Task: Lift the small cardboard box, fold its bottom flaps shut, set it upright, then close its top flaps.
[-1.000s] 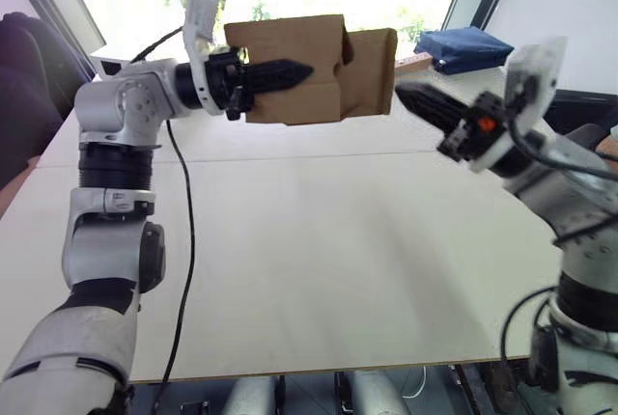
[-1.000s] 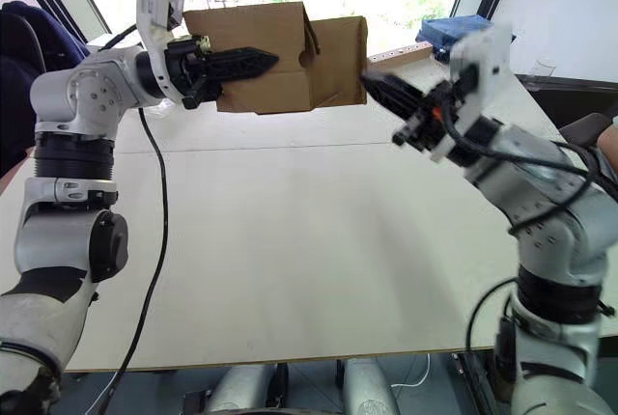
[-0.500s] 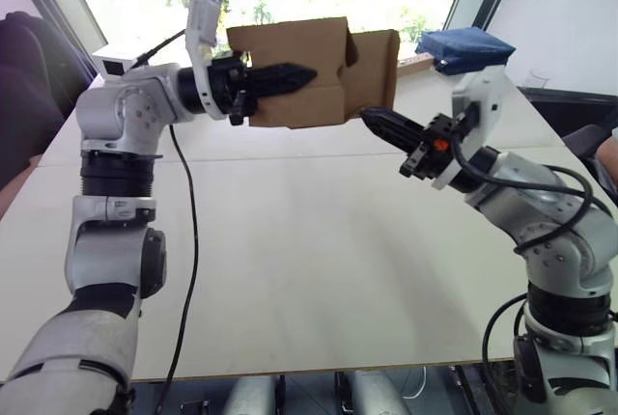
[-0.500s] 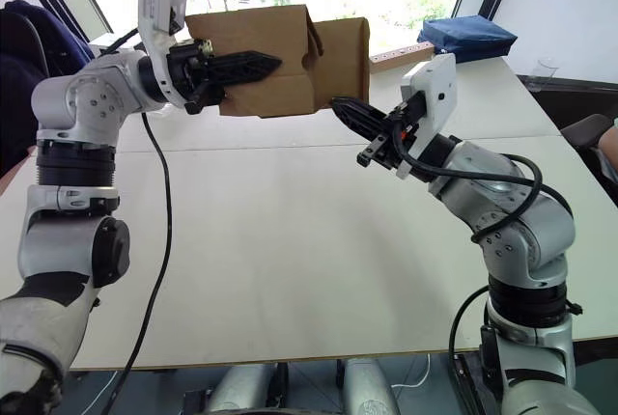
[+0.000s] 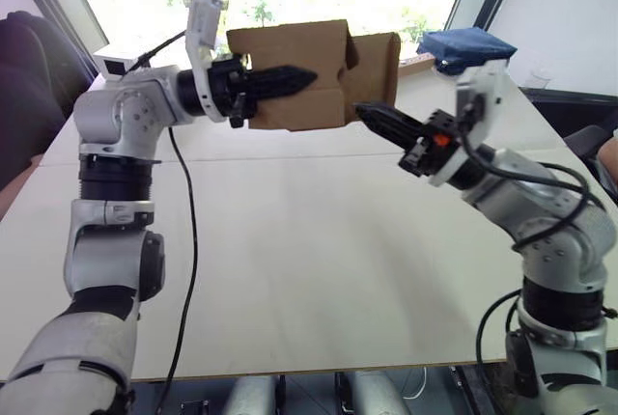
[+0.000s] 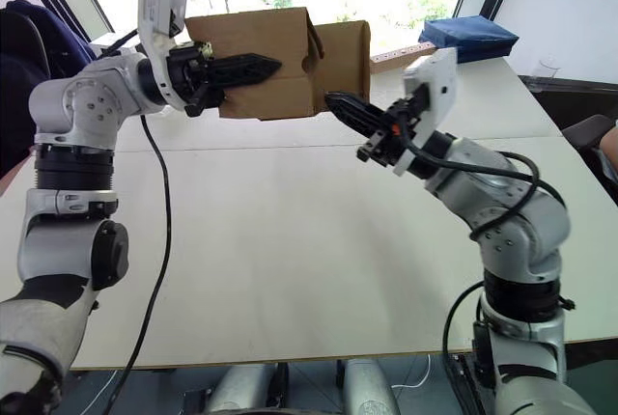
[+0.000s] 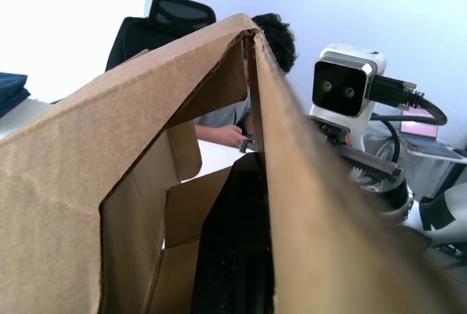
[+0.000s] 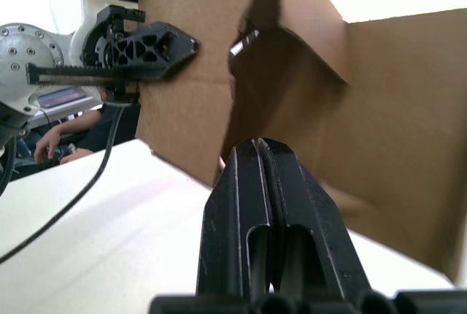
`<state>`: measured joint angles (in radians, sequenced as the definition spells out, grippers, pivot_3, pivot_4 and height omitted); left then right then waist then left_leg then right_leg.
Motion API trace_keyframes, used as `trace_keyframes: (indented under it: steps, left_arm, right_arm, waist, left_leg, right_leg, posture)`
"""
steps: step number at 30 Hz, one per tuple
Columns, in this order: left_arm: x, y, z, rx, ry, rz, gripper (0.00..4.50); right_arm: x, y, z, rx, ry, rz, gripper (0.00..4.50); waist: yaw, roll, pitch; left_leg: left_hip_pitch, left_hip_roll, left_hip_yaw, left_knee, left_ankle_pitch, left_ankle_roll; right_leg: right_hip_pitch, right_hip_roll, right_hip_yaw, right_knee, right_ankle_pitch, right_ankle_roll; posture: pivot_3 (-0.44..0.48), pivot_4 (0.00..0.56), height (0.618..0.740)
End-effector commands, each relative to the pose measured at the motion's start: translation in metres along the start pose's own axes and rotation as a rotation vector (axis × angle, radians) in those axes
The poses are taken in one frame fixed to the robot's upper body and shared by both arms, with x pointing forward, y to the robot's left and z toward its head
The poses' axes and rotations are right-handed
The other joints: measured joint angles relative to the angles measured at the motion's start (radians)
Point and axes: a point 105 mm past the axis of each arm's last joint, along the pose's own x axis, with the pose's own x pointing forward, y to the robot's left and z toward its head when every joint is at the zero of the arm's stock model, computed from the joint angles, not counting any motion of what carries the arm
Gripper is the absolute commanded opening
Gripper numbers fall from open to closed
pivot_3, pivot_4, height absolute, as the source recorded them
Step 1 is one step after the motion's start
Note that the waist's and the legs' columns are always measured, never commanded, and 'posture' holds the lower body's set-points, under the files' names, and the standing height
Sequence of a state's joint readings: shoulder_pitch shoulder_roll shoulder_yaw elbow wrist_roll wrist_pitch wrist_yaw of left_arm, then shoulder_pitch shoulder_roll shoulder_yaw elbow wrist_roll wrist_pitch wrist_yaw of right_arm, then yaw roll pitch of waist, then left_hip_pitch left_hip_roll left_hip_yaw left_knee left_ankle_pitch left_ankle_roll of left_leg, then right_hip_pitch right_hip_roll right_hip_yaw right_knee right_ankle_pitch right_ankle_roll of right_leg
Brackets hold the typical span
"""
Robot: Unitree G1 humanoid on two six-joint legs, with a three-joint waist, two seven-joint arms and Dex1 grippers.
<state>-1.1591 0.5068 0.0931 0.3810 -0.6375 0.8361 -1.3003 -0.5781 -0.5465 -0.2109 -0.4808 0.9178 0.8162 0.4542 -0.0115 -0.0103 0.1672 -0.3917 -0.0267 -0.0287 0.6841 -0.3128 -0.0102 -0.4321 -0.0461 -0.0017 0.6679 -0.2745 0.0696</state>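
The left tool (image 5: pixel 290 76) is clamped on a wall of the one box (image 5: pixel 309 72), holding it in the air above the worktop (image 5: pixel 319 241). The right tool (image 5: pixel 372 116), fingers pressed together, points at the box's lower right edge beside a hanging flap (image 5: pixel 379 72). The bottom fold looks to be in hand; next, push that flap inward.

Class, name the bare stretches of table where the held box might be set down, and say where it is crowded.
Bare: the table under the small cardboard box and both claws, left claw and right claw, down to the near edge. Crowded: the far right corner, with the blue bundle.
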Motion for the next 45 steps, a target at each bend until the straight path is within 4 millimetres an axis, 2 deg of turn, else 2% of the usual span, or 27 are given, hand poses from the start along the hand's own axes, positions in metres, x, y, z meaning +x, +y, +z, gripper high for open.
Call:
trace_keyframes:
  steps: [1, 2, 6, 10, 12, 21, 26, 36, 40, 45]
  left_arm:
    - [-0.001, -0.005, 0.011, 0.049, -0.021, -0.011, 0.0]
    - [-0.001, -0.005, 0.011, 0.049, -0.02, -0.01, 0.0]
    - [0.0, -0.005, 0.013, 0.05, -0.031, -0.015, 0.0]
    - [0.002, -0.008, 0.014, 0.054, -0.033, -0.022, 0.0]
    - [0.003, -0.009, 0.014, 0.053, -0.031, -0.026, 0.0]
    - [0.003, -0.012, 0.006, 0.033, -0.017, -0.034, 0.0]
    - [0.004, -0.011, -0.001, 0.019, -0.01, -0.031, 0.0]
    - [0.009, -0.013, -0.001, 0.012, -0.017, -0.055, 0.0]
    - [0.009, -0.011, 0.0, 0.017, -0.019, -0.05, 0.0]
    - [0.002, -0.012, 0.007, 0.024, -0.034, -0.039, 0.0]
  right_arm:
    - [-0.015, 0.005, 0.022, 0.002, -0.055, 0.014, 0.01]
    - [-0.018, 0.004, 0.022, 0.012, -0.052, 0.008, 0.01]
    - [-0.023, -0.003, -0.004, -0.027, 0.076, -0.035, 0.01]
    - [-0.014, -0.004, -0.022, -0.048, 0.11, -0.031, 0.01]
    - [-0.008, -0.005, -0.024, -0.058, 0.096, -0.029, 0.01]
    - [0.018, -0.001, -0.013, -0.059, 0.0, 0.022, 0.01]
    - [0.02, 0.004, -0.009, -0.047, -0.018, 0.048, 0.01]
    - [0.024, 0.012, -0.013, -0.052, 0.0, 0.087, 0.01]
    - [0.02, 0.007, -0.008, -0.082, 0.01, 0.082, 0.01]
    - [-0.012, -0.01, 0.027, 0.001, -0.037, 0.073, 0.01]
  waist:
    - [0.0, 0.0, 0.0]
    - [0.0, 0.0, 0.0]
    - [0.0, 0.0, 0.0]
    - [-0.004, 0.0, 0.0]
    - [-0.003, 0.0, 0.0]
    - [-0.001, 0.0, 0.0]
    - [-0.001, 0.0, 0.0]
    - [-0.002, 0.0, 0.0]
    - [-0.002, 0.0, 0.0]
    - [0.002, 0.0, 0.0]
  left_leg:
    - [0.0, 0.0, 0.0, 0.0, 0.0, 0.0]
    - [0.0, 0.0, 0.0, 0.0, 0.0, 0.0]
    - [0.0, 0.0, 0.0, 0.0, 0.0, 0.0]
    - [0.0, 0.0, 0.0, 0.0, 0.0, 0.0]
    - [0.0, 0.0, 0.0, 0.0, 0.0, 0.0]
    - [0.0, 0.0, 0.0, 0.0, 0.0, -0.001]
    - [0.0, 0.0, 0.0, 0.0, 0.0, -0.001]
    - [0.0, 0.0, 0.0, 0.0, 0.0, 0.0]
    - [0.0, 0.0, 0.0, 0.0, 0.0, 0.0]
    - [0.0, 0.0, 0.0, 0.0, 0.0, 0.0]
  right_leg:
    - [0.0, 0.0, 0.0, 0.0, 0.0, 0.0]
    - [0.0, 0.0, 0.0, 0.0, 0.0, 0.0]
    - [0.0, 0.0, 0.0, 0.0, 0.0, 0.0]
    - [0.0, 0.001, 0.0, 0.0, 0.0, 0.0]
    - [0.0, 0.001, 0.0, 0.0, 0.0, 0.0]
    - [0.0, 0.001, 0.0, 0.0, 0.0, 0.0]
    - [0.0, 0.0, 0.0, 0.0, 0.0, 0.0]
    - [0.0, 0.0, 0.0, 0.0, 0.0, 0.0]
    - [0.0, 0.0, 0.0, 0.0, 0.0, 0.0]
    - [0.0, 0.0, 0.0, 0.0, 0.0, 0.0]
  posture:
    - [0.0, 0.15, 0.74]
    - [0.0, 0.15, 0.74]
    - [0.0, 0.15, 0.74]
    - [0.0, 0.15, 0.74]
    - [0.0, 0.15, 0.74]
    - [0.0, 0.15, 0.74]
    - [0.0, 0.15, 0.74]
    - [0.0, 0.15, 0.74]
    - [0.0, 0.15, 0.74]
    - [0.0, 0.15, 0.74]
